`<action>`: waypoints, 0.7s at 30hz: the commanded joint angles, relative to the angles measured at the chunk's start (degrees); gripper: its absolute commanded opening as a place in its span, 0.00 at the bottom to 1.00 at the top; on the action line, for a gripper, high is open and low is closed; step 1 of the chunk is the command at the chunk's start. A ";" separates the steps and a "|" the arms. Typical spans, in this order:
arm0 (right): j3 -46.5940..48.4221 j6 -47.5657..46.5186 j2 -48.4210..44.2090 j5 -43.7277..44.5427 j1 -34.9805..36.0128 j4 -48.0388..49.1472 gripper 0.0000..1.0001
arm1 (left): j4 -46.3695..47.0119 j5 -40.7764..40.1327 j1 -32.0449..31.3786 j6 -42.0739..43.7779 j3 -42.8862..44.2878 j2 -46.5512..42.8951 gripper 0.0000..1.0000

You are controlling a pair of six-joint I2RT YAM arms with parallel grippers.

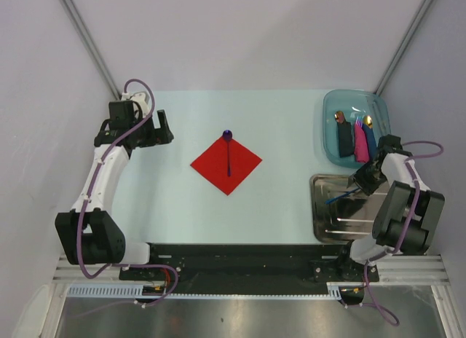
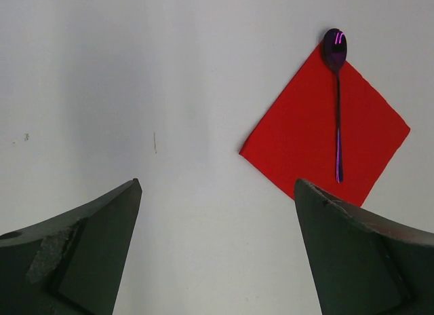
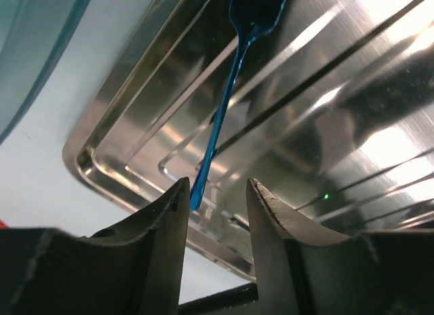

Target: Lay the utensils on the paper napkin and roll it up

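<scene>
Where pale table (image 1: 182, 199) meets grey walls (image 1: 218, 32), left end effector (image 1: 164, 127) gapes, right end effector (image 3: 213, 193) loosely straddles blue fork (image 3: 234, 77).

The left arm (image 1: 98, 179) rises from its base at the near-left corner of the tabletop (image 1: 291, 134) and bends toward the far-left corner, its wrist turned so the left gripper (image 1: 164, 127) points rightward. Its jaws stand spread as wide as they go, fingers (image 2: 81, 247) well apart. The right arm (image 1: 405, 210) is folded tight by the right edge, forearm angled inward. The right gripper (image 3: 217, 186) tilts downward, its fingers (image 3: 163, 227) drawn partway together with a narrow gap between them.
</scene>
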 commanded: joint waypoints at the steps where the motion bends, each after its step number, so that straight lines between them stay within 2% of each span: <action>1: 2.10 2.19 5.06 4.09 2.45 5.87 0.42 | -0.14 -2.26 0.55 0.51 -0.25 -0.28 1.00; 9: 4.83 -0.70 14.38 11.20 3.59 6.84 0.37 | -1.02 -2.61 0.99 -0.29 0.97 2.18 1.00; 11: 4.39 -1.41 15.26 11.65 3.33 6.32 0.33 | -1.02 -2.96 1.08 -0.11 1.24 2.62 1.00; 16: 3.34 -0.37 15.62 11.04 3.15 5.96 0.13 | -1.63 -2.70 1.78 0.06 2.82 4.38 1.00; 18: 3.34 0.25 15.18 9.90 2.63 5.53 0.07 | -1.90 -2.69 1.96 -0.20 3.52 4.82 1.00; 19: 3.60 0.43 14.83 9.72 2.54 4.91 0.00 | -1.73 -2.61 2.04 -0.55 3.61 4.91 1.00; 21: 4.21 0.69 13.07 8.94 1.40 3.95 0.00 | -1.64 -1.99 1.96 -0.81 3.79 5.00 1.00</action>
